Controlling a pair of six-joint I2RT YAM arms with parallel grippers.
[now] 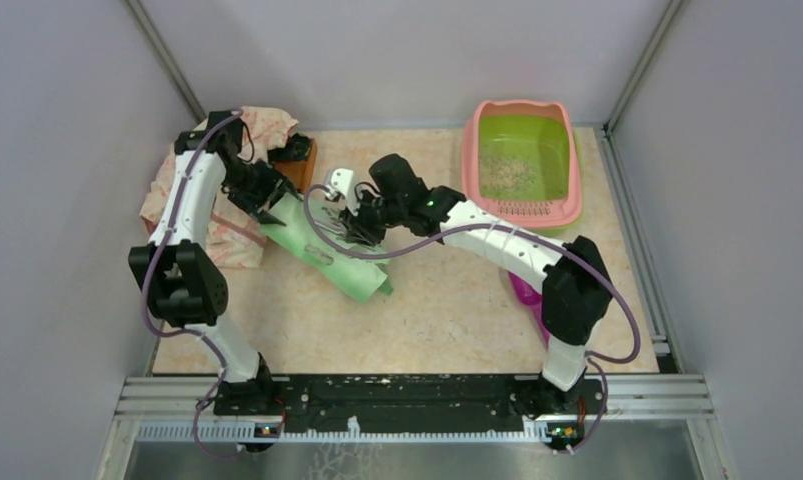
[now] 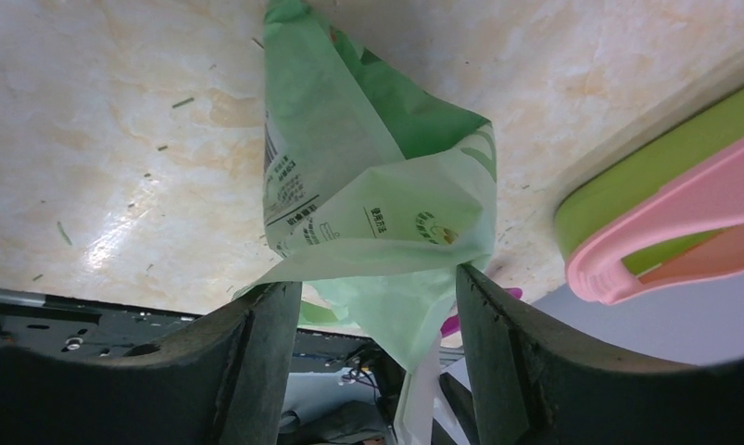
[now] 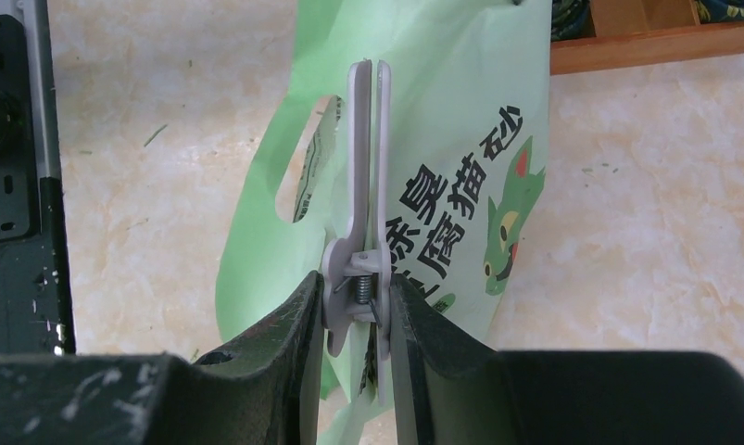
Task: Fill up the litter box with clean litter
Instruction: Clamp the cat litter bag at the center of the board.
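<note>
Top external view first, and we have the litter box (image 1: 525, 210) sitting in the far right corner of the table (image 1: 457, 310), slotted pink ledge toward the near side. A thin patch of clean litter (image 1: 507, 175) lies on its green basin floor.

Left of the middle, the light green bag (image 1: 327, 255) is held up in the air, slanting from the far left toward the table's centre. The left gripper (image 1: 269, 208) is at its far end and the right gripper (image 1: 362, 225) is over its middle.

From up here we can't judge either grip, so over to the wrists. The left wrist view shows the bag's bunched end filling the wide gap between both fingers (image 2: 257, 352), but the left gripper hasn't closed on the bag yet. We also catch the box's pink rim at the right edge of that view.

The right wrist view gives us what the top view hides: the right fingers (image 3: 294, 324) are clenched on the spring end of a white clip (image 3: 368, 185). Its long arms are pressed together in front of the bag's cat print, and we can't tell whether it bites the bag.

Back on top, a purple scoop (image 1: 525, 295) peeks out under the right arm. A wooden tray (image 1: 299, 165) and a patterned cloth (image 1: 222, 240) sit at the far left.
</note>
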